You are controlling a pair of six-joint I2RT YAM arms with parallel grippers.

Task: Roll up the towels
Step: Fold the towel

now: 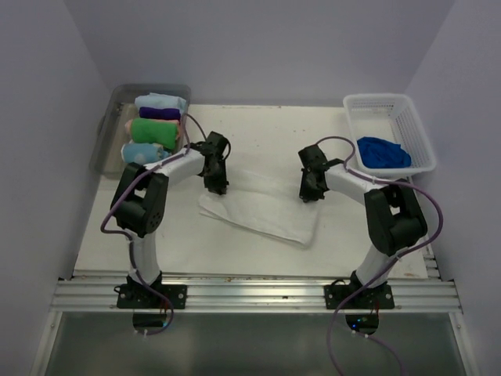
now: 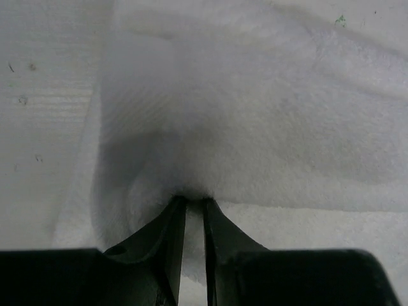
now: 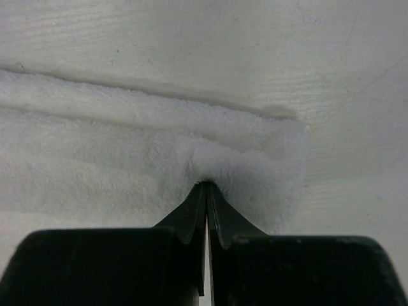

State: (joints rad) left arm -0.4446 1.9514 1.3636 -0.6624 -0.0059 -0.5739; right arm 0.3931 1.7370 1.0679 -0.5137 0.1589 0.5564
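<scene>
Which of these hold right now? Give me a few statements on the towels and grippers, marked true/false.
1. The white towel lies flat on the table, not yet rolled. True.
2. The blue towel lies on the table beside the white one. False: it sits in the white basket at the far right.
3. The right gripper is shut on the white towel's edge. True.
4. The left gripper hangs wide open over bare table. False: its fingers are pinched on the white towel too.
</scene>
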